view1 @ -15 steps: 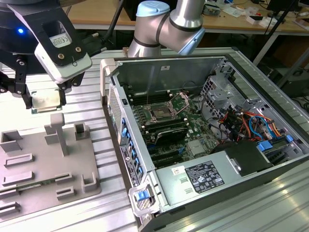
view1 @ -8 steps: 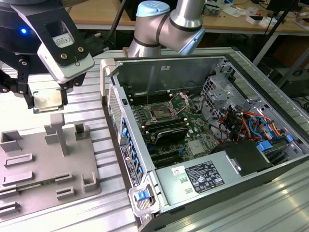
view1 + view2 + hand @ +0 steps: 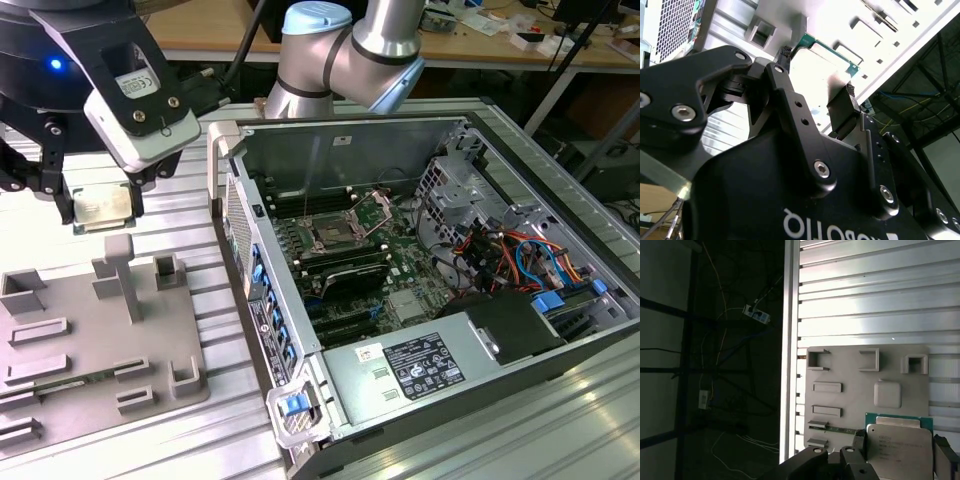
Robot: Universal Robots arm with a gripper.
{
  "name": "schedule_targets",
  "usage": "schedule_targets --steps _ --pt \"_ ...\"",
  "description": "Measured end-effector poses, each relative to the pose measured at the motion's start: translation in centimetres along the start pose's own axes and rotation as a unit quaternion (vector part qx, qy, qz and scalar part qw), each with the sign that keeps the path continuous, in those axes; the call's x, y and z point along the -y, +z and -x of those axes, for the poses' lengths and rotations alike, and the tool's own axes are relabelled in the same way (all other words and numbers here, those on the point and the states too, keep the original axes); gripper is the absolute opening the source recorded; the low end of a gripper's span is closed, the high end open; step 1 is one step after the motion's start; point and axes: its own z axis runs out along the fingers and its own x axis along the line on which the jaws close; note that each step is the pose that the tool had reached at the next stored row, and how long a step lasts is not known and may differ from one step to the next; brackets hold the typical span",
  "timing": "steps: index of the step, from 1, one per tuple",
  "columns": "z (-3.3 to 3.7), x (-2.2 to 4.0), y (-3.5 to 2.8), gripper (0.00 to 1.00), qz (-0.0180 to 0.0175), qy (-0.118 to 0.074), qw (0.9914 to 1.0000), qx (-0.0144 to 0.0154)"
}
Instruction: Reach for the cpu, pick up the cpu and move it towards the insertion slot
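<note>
My gripper [image 3: 103,210] is shut on the cpu [image 3: 104,203], a flat square chip with a silvery top and a thin green rim. It holds the chip level in the air above the far end of a grey holder plate [image 3: 100,330], at the exterior view's left. Both wrist views show the cpu [image 3: 820,67] [image 3: 900,450] clamped by two opposite edges between the black fingers [image 3: 784,54] [image 3: 859,440]. The insertion slot [image 3: 335,238], a dark square socket with a shiny metal frame, lies on the green board inside the open computer case, well to the exterior view's right of the gripper.
The open computer case [image 3: 420,250] has a raised side wall [image 3: 240,230] between the holder plate and the board. Upright grey posts [image 3: 118,275] stand on the plate, and a narrow green memory stick [image 3: 835,429] lies in it. The table's edge [image 3: 790,340] borders a dark drop.
</note>
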Motion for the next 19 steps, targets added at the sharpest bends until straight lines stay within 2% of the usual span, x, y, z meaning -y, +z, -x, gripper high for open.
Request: schedule_targets --steps 7,16,19 --pt "0.30 0.01 -0.01 0.55 0.0000 0.000 1.00000 0.0000" --pt "1.20 0.03 -0.03 0.55 0.0000 0.000 1.00000 0.0000" --pt "1.75 0.05 -0.04 0.55 0.0000 0.000 1.00000 0.0000"
